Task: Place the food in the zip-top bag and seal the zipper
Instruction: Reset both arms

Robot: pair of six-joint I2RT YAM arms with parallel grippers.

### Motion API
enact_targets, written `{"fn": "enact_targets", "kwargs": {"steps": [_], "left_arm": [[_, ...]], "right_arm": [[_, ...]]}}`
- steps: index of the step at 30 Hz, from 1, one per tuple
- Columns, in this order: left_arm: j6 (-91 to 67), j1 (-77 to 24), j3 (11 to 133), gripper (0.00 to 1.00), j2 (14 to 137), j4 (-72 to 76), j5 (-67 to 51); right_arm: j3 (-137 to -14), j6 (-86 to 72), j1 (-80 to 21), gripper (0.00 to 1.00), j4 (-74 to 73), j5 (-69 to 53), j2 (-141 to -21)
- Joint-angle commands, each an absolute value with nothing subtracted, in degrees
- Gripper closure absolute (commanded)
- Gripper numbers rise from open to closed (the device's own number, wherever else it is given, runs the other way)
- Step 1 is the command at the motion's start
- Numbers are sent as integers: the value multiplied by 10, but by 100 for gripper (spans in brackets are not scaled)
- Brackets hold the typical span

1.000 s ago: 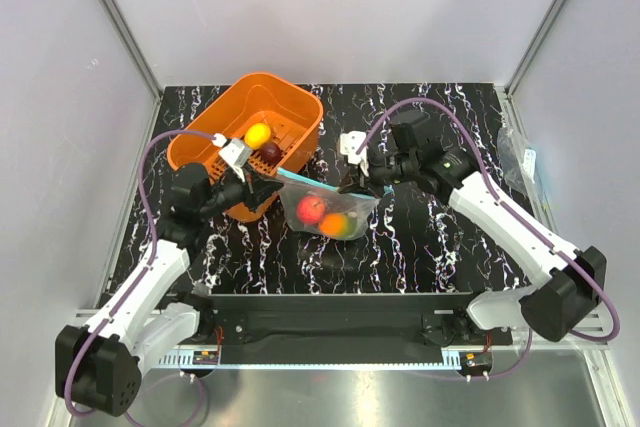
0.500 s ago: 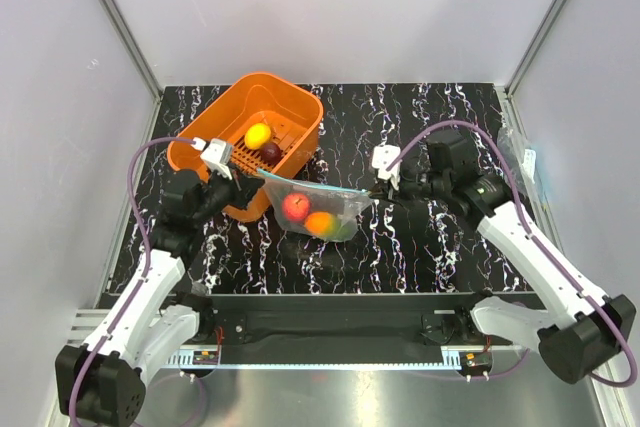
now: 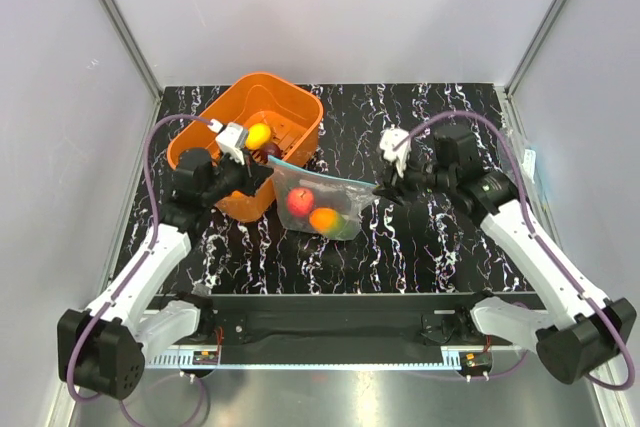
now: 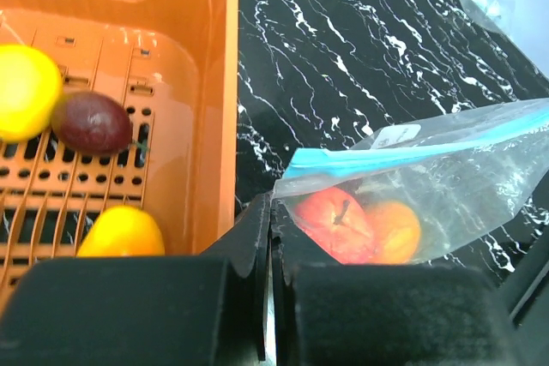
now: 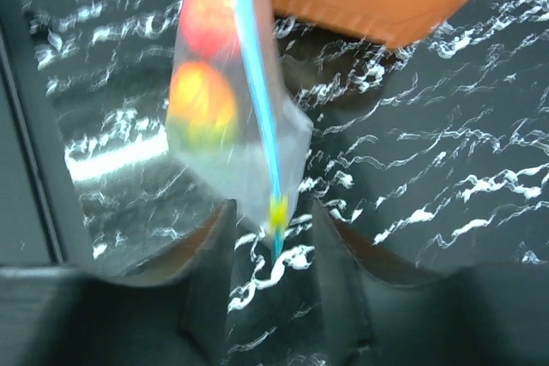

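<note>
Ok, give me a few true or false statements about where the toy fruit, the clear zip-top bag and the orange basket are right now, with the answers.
1. The red apple is inside the clear plastic zip-top bag. True.
2. The orange slotted plastic basket holds nothing. False: a yellow lemon and a dark purple fruit lie in it.
3. The left gripper is shut on a corner of the bag. True.
4. The orange-green mango lies in the basket. False: it is inside the bag, next to the apple.
</note>
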State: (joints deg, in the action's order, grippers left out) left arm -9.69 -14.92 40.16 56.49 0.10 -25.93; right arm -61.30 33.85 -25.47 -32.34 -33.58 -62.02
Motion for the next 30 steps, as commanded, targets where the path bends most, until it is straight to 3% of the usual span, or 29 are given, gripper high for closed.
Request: {"fn": "enact_targets", "kwargs": {"steps": [1, 3, 6, 12, 18, 21, 22, 23, 25, 26, 30], "left_arm": [[-72, -168, 442, 100, 577, 43, -245], [-74, -176, 444, 100, 582, 54, -239], [-69, -178, 442, 100, 583, 57, -237], [-54, -178, 448, 100, 584, 50, -250], [-40, -178, 464, 100, 595, 40, -254], [-40, -178, 468, 99, 599, 38, -252], [-42, -178, 469, 91, 601, 34, -247], [-47, -178, 472, 72, 603, 30, -241], [-50, -178, 481, 58, 600, 20, -230], [-60, -178, 483, 45, 598, 18, -226], [-87, -177, 508, 36, 565, -36, -182]], "right_arm": [[-694, 236, -251, 46, -246, -370, -662], [-721, 152, -251, 33, -203, -389, -692], [-761, 61, -259, 25, -177, -405, -728], [-818, 92, -320, 24, -241, -416, -810], [-821, 111, -345, 28, -277, -415, -827], [-810, 104, -347, 24, -276, -376, -824], [-810, 97, -346, 19, -272, -363, -824], [-810, 68, -346, 13, -268, -345, -820], [-818, 30, -346, 2, -265, -279, -819], [-831, -11, -346, 0, -268, -253, -820], [-894, -102, -346, 0, -320, -81, -827]]}}
